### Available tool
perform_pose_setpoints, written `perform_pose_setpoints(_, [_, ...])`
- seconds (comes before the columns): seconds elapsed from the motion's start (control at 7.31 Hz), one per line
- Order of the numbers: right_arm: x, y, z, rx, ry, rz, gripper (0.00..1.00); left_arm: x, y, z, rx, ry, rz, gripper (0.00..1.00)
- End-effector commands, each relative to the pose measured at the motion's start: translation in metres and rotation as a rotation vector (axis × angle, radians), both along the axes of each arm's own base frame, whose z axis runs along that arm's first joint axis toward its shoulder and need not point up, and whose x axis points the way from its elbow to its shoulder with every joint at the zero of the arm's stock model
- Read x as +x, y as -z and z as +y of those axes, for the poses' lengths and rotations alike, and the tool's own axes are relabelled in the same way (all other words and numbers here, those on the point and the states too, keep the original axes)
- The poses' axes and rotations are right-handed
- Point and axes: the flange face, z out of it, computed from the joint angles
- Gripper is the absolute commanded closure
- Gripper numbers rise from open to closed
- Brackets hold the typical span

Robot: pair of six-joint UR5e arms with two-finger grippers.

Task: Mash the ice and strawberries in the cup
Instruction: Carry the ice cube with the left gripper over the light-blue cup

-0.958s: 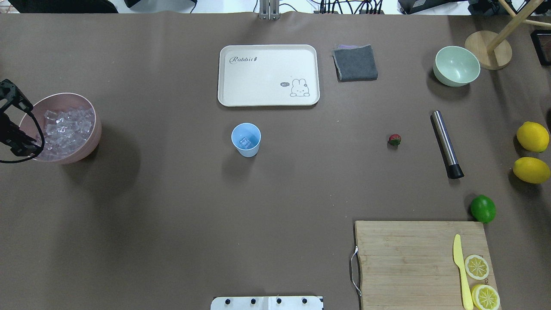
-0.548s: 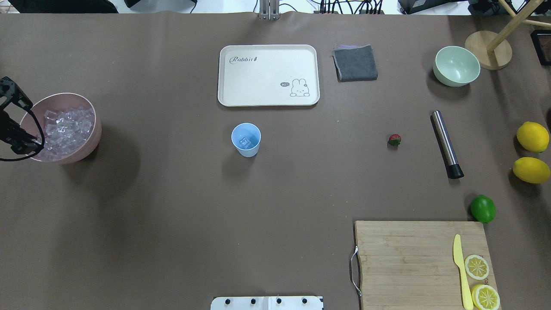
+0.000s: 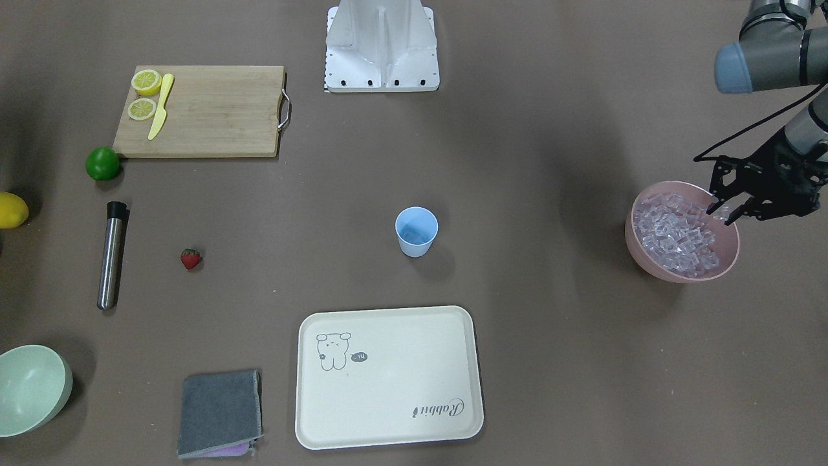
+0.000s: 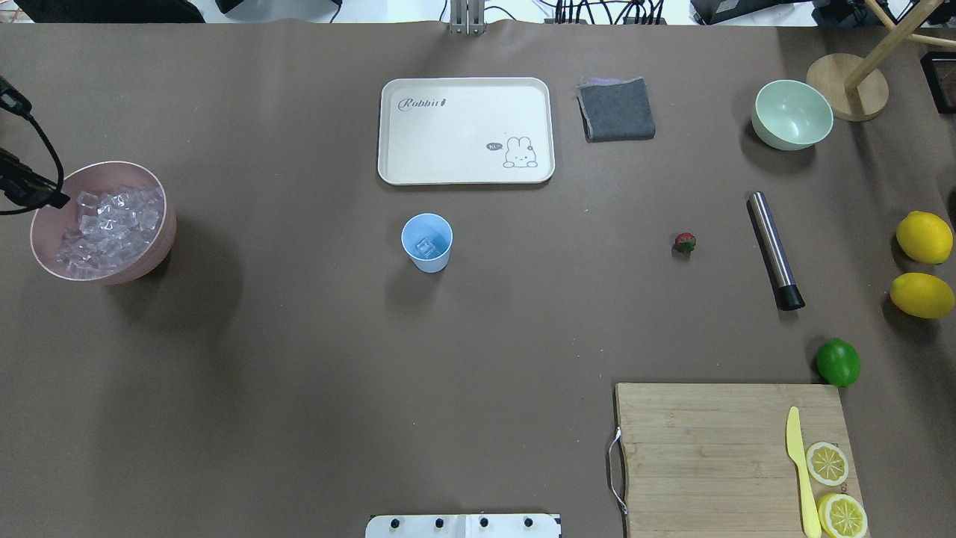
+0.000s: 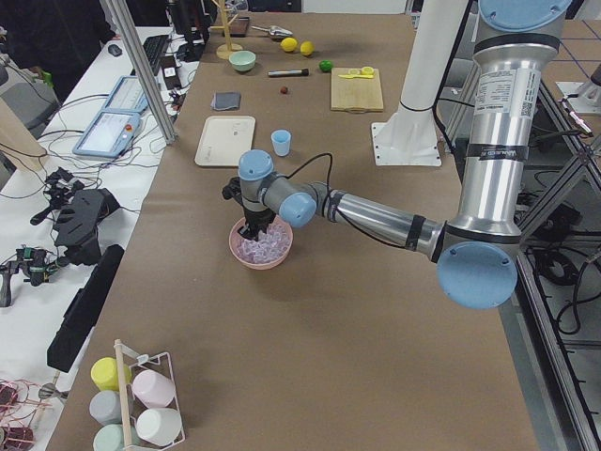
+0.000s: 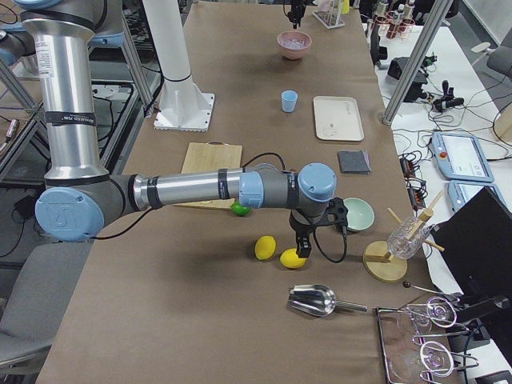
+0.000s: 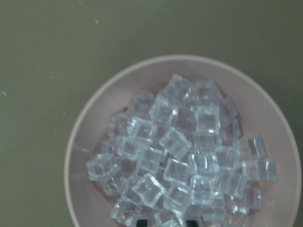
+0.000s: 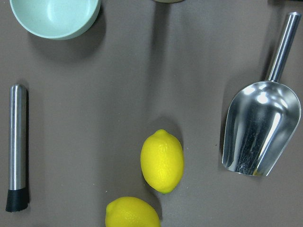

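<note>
Two fixed cams look steeply down on the table [image 4: 299, 336] from opposite long sides, so the tray [image 4: 467, 131] shows flipped between them, and two more shoot along it from either end. Left wrist cam sits close, straight above the pink bowl [image 7: 102, 106] under the left claw [image 3: 719, 216]; right wrist cam looks down on lemons [image 8: 162, 161] the overhead also catches.

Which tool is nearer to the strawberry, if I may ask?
Right. Right tool: over the lemons, a little past the strawberry. Left tool: far across, at the pink bowl.
</note>
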Motion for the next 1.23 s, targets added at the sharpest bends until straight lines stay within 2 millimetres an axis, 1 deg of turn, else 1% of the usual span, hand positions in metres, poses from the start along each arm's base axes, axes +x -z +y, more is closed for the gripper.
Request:
perform_pose_setpoints(0.0, [0.000,-0.003,0.004,-0.006,-0.001,0.001,0.00,0.005,0.096,-0.021,-0.073,0.170,0.119,1.00])
perform_pose_setpoints(0.14, [0.000,-0.005,0.005,-0.010,-0.001,0.001,0.00,0.019,0.152,-0.032,-0.123,0.243,0.200,1.00])
perform_pose_setpoints(0.27, [0.000,-0.006,0.006,-0.013,-0.001,0.001,0.00,0.063,0.198,-0.022,-0.182,0.246,0.266,1.00])
perform_pose_setpoints(0.41, [0.000,-0.007,0.006,-0.013,0.000,0.003,0.00,0.109,0.225,-0.007,-0.228,0.232,0.327,1.00])
perform_pose_setpoints(0.55, [0.001,-0.005,0.006,-0.010,-0.001,0.001,0.00,0.135,0.236,0.006,-0.234,0.255,0.374,1.00])
perform_pose_setpoints(0.68, [0.000,-0.005,0.006,-0.010,0.000,0.001,0.00,0.169,0.242,0.024,-0.254,0.274,0.410,1.00])
perform_pose_setpoints(0.82, [0.000,-0.007,0.007,-0.013,0.000,0.000,0.00,0.213,0.262,0.043,-0.236,0.303,0.432,1.00])
perform_pose_setpoints(0.96, [0.000,-0.008,0.008,-0.015,0.000,0.000,0.00,0.268,0.283,0.070,-0.223,0.330,0.446,1.00])
perform_pose_setpoints(1.1, [0.000,-0.009,0.009,-0.016,0.001,0.000,0.00,0.306,0.299,0.086,-0.195,0.353,0.454,1.00])
